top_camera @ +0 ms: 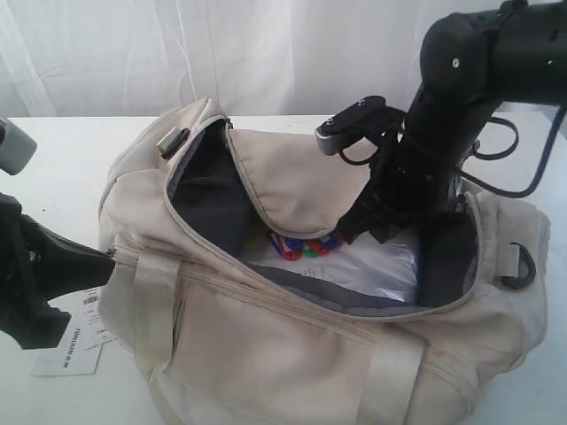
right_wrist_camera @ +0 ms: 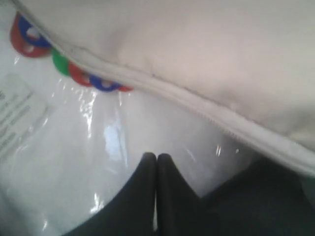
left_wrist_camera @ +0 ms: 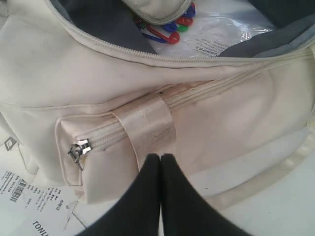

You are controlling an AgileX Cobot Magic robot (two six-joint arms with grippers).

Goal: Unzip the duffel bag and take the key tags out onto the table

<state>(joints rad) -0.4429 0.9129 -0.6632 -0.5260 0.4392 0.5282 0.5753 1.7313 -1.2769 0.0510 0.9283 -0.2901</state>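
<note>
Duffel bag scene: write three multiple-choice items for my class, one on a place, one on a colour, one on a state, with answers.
1. In relation to the duffel bag, the key tags lie: A beside it; B inside it; C beneath it.
2. The bag's lining is: A dark grey; B red; C green.
3. The main zip is: A fully closed; B missing; C open.
Answers: 1 B, they show through the opening; 2 A, grey shows inside the opening; 3 C, the top gapes wide.
</note>
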